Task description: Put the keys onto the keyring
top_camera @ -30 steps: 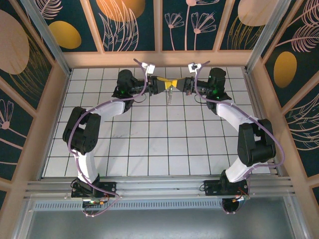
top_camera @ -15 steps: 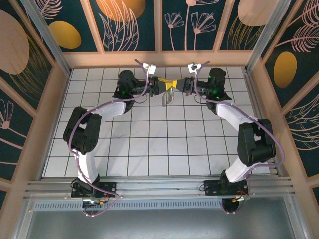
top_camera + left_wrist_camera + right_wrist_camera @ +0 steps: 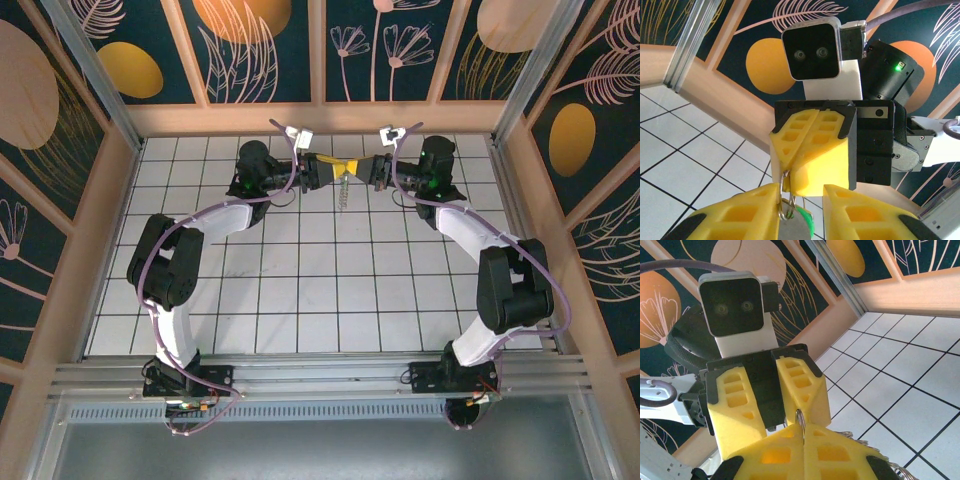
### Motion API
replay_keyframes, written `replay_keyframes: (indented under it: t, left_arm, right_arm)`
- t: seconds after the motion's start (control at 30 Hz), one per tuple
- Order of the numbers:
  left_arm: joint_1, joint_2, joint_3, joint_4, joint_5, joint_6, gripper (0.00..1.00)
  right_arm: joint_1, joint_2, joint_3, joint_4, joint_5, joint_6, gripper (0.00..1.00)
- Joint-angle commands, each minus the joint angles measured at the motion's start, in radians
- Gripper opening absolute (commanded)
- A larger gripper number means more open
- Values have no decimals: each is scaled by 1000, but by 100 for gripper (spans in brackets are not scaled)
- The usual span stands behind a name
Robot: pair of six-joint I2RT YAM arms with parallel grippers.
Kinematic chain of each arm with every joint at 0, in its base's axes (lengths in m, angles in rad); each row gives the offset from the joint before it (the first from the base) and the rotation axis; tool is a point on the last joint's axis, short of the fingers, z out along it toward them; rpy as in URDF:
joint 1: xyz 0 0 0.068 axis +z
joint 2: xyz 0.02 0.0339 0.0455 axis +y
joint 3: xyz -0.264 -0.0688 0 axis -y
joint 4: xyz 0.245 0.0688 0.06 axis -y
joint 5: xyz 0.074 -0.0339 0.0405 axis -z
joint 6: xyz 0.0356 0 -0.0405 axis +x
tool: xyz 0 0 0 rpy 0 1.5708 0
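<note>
Top view: left gripper (image 3: 328, 170) and right gripper (image 3: 366, 168) meet tip to tip above the white tiled table (image 3: 300, 290); a thin grey beaded metal keyring (image 3: 345, 192) dangles just below their tips
Left wrist: left fingers (image 3: 735, 215) spread, small silver key with green plastic head (image 3: 796, 229) in the gap between them
Right wrist: right fingers (image 3: 780, 455) pressed together, pinching the keyring's loop at their tips

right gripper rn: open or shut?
Shut on the keyring. From the left wrist, the right gripper has its yellow fingers pressed together, with the metal loop sticking out of the seam between them.
</note>
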Motion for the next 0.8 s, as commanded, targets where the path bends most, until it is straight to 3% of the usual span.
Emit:
replay_keyframes:
  t: [0.0,0.47,0.63,0.7,0.77]
  left_arm:
    - [-6,-27,3,38,14,11,25]
    - [-7,-8,8,121,14,-52,15]
    - [-7,-11,-7,181,10,-87,0]
    - [-7,-17,-23,214,0,-101,0]
    - [-7,-26,-39,234,-11,-106,0]
  right_arm:
    - [-8,-17,-5,24,-15,-12,0]
    - [-8,-17,-6,29,-26,-9,0]
    - [-8,-35,-11,21,-30,-13,0]
    - [-14,-58,-18,4,-9,-16,18]
    - [-25,-88,-31,-1,14,-13,31]
